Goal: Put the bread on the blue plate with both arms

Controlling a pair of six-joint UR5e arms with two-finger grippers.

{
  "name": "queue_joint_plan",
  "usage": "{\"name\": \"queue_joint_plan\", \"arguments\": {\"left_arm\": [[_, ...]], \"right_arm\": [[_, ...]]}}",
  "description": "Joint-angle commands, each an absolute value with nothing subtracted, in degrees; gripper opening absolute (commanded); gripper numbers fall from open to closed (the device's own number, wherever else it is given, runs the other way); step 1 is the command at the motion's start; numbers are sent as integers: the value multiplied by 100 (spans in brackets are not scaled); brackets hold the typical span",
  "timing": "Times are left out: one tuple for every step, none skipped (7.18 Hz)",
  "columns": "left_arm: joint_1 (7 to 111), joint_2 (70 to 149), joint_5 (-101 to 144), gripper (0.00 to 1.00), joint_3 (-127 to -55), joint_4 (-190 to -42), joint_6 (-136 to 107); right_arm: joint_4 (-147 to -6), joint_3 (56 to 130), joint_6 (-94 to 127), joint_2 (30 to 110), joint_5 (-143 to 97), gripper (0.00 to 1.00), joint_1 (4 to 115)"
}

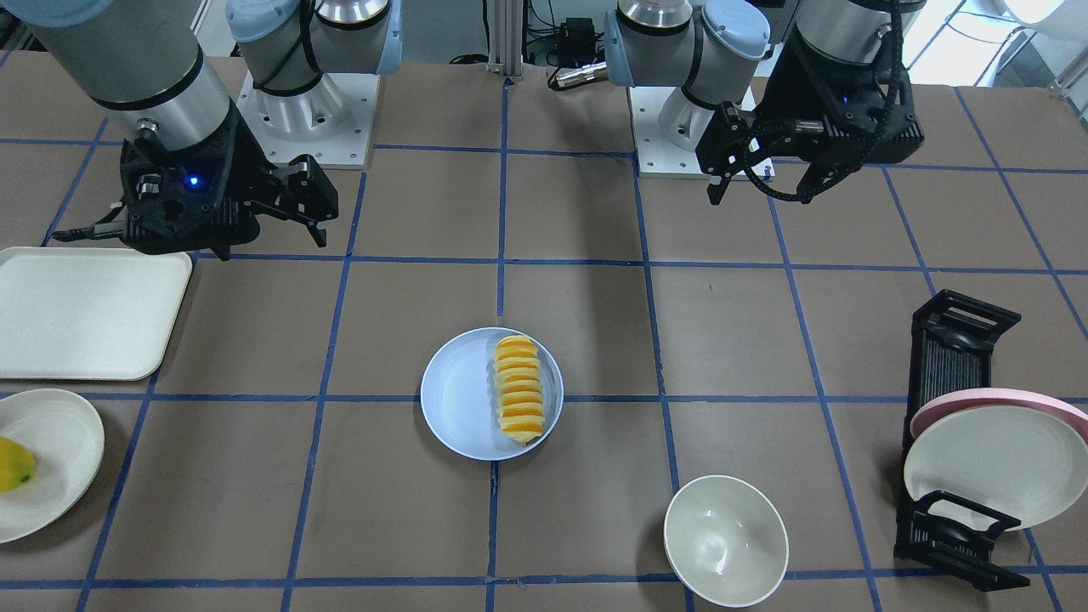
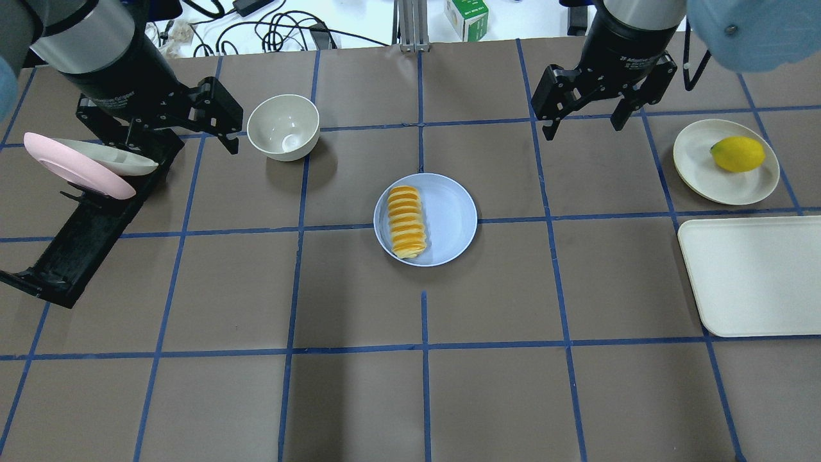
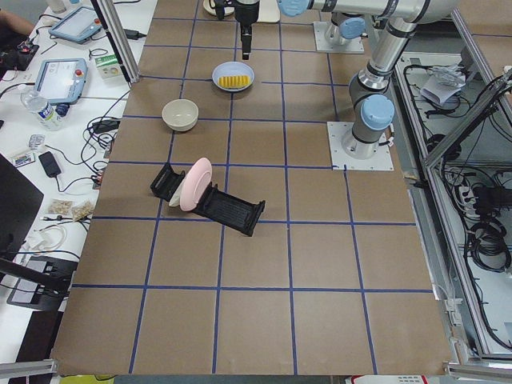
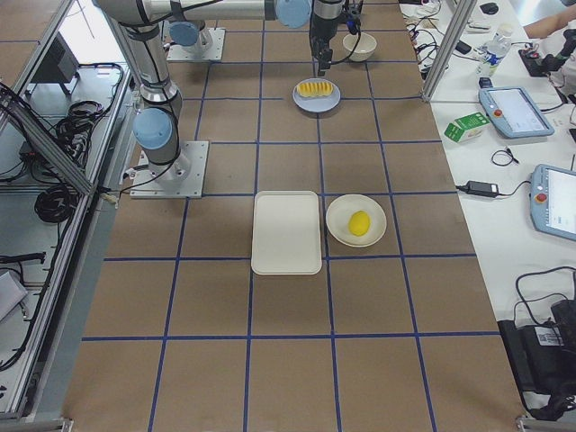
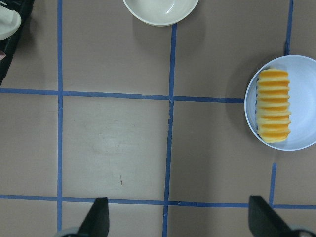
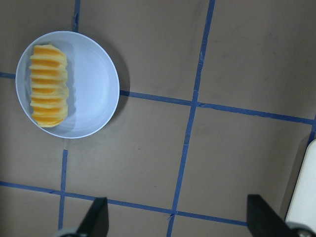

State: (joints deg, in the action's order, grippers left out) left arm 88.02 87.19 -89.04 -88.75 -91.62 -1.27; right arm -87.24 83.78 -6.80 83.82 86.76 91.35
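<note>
On the blue plate (image 2: 449, 218), you have the bread (image 2: 406, 221) lying along its left half.
Well off to the plate's left, your left gripper (image 5: 181, 219) hangs above the table (image 2: 359, 398) with jaws spread wide, empty; well off to the plate's right, the right gripper (image 2: 585, 125) hangs likewise, wide apart, holding nothing.

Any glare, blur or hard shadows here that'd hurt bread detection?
Overhead exterior: even light, bread and blue plate sharp, only soft shadows on the table. Front-facing: small specular spot in the bowl, background blown out top right. Left wrist: table in focus, left gripper cropped at the bottom edge.
</note>
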Motion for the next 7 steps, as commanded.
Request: {"name": "queue_joint_plan", "arguments": {"left_arm": [[8842, 8667, -8929, 100, -8868, -9359, -123], [8824, 8683, -8895, 100, -8868, -9334, -114], [8859, 8649, -8877, 100, -8868, -9264, -184], [8859, 8640, -8947, 100, -8859, -9255, -167], [8859, 8631, -8956, 100, -8859, -9246, -150], [8859, 8631, -8947, 100, -8868, -9246, -149], [8859, 8622, -8947, 100, -8859, -9246, -141]], "right_arm": [[-8762, 8402, -589, 8341, 8657, 100, 9132], [-8754, 8402, -589, 8341, 8657, 100, 9132], [-8763, 8402, -589, 8341, 8666, 100, 9132], [-8763, 8402, -598, 8341, 8666, 100, 9132], [-8763, 8402, -598, 8341, 8666, 100, 9132], [-8754, 8411, -598, 8341, 8666, 100, 9132], [-8754, 8420, -598, 8341, 8657, 100, 9132]]}}
